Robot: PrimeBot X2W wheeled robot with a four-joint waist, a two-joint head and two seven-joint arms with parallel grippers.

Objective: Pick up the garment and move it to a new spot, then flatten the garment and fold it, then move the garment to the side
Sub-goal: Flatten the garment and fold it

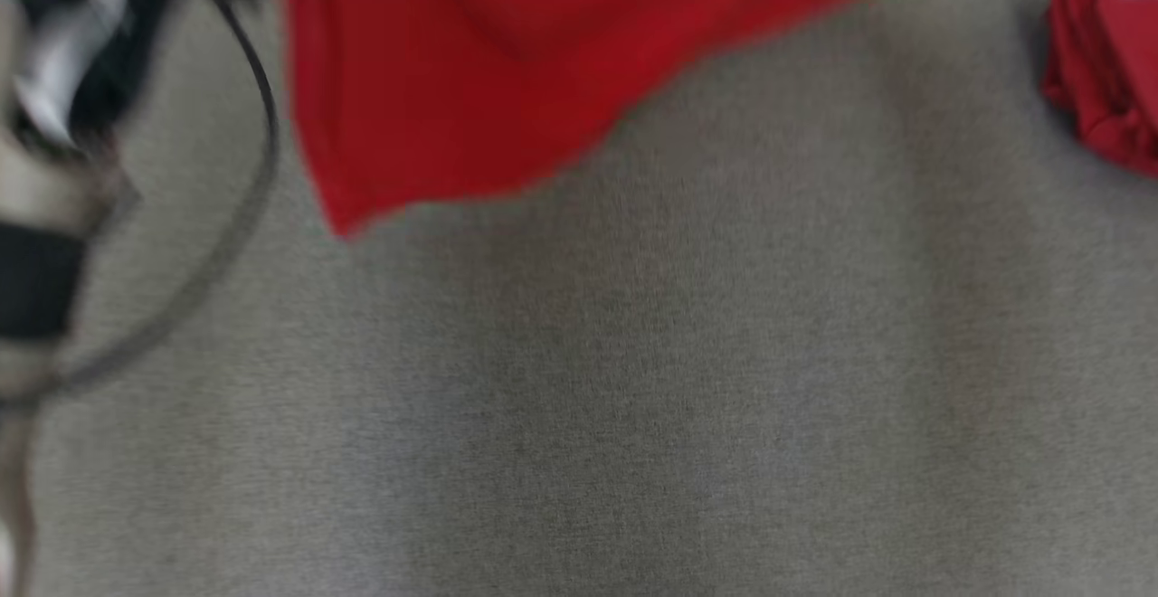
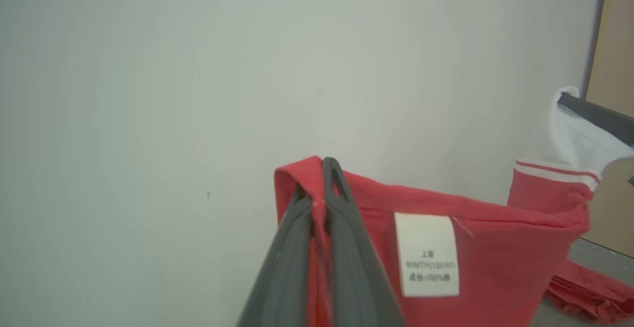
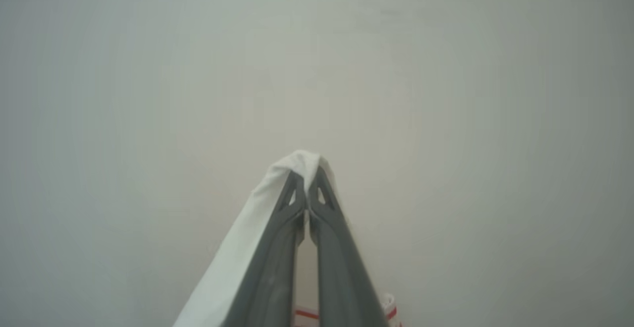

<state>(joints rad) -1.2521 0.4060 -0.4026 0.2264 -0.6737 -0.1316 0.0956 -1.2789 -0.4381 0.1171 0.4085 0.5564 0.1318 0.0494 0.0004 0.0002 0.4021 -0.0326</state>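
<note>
Both pairs of our jaws are clenched on the garment (image 2: pixel 495 267), left on its red edge, right on white trim. We hold it spread above the bench's (image 1: pixel 633 398) far part, likely for flattening.

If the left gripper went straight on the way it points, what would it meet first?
The left gripper, shut on the garment, would likely meet the pale wall; nothing shows in between, but depth is unclear.

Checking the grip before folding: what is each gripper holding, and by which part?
The red garment: left gripper pinches a red edge near the label, right gripper pinches its white trim.
</note>
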